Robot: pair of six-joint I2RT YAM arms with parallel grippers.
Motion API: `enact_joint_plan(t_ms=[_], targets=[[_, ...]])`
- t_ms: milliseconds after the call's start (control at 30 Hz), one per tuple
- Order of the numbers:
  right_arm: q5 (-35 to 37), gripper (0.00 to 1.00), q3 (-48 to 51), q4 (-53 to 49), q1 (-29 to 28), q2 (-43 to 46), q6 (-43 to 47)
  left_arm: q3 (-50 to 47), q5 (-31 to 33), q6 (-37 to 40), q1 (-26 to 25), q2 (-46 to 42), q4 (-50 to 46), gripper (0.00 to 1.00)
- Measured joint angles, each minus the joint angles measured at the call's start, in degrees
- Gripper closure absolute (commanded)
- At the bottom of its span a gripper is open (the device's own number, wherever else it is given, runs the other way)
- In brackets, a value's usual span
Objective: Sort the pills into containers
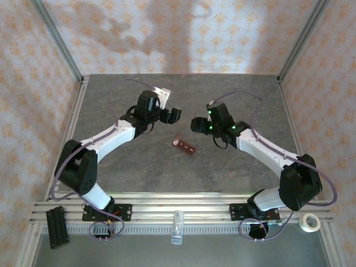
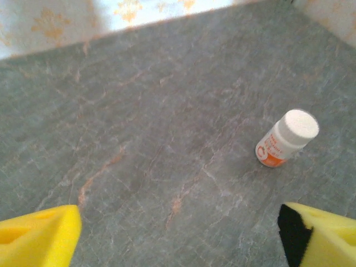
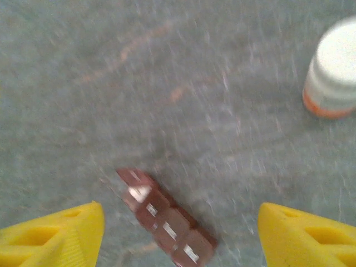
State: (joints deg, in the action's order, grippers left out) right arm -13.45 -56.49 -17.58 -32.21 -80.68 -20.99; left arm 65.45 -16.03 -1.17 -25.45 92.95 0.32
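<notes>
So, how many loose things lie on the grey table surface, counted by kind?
white plastic pill bottle with an orange label: 1
dark reddish-brown plastic strip of joined box compartments: 1
Total: 2

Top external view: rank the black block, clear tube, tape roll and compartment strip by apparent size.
1. black block.
2. clear tube and tape roll, too alike to split.
3. compartment strip, though it lies farther away.

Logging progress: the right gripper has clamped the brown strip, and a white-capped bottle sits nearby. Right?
No: the right gripper is open, and the brown strip lies free on the table, per the right wrist view. The white-capped bottle does sit nearby.
</notes>
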Motion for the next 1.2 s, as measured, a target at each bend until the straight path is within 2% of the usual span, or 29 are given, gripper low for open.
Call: enact_joint_plan(t_ms=[67,200,533,1200], targets=[[0.0,0.28,1.1,-0.6,-0.6,-1.4,-0.1,2.7,0.0,0.2,0.0,2.4,-3.2,0.42],[0.2,0.28,1.3,-1.2,-1.9,-4.9,-0.1,6.5,-0.3,0.6,0.0,6.5,-8.8,0.98],[0.7,0.29,0.0,-2.2,-4.8,-13.4,0.8,10.9,-3.3,0.7,0.0,11.5,-17.1,1.0],[0.8,0.3,-0.4,-1.9,-5.7,-16.5,0.6,15.9,-8.0,-1.2,-0.2,17.0,-22.5,1.0]])
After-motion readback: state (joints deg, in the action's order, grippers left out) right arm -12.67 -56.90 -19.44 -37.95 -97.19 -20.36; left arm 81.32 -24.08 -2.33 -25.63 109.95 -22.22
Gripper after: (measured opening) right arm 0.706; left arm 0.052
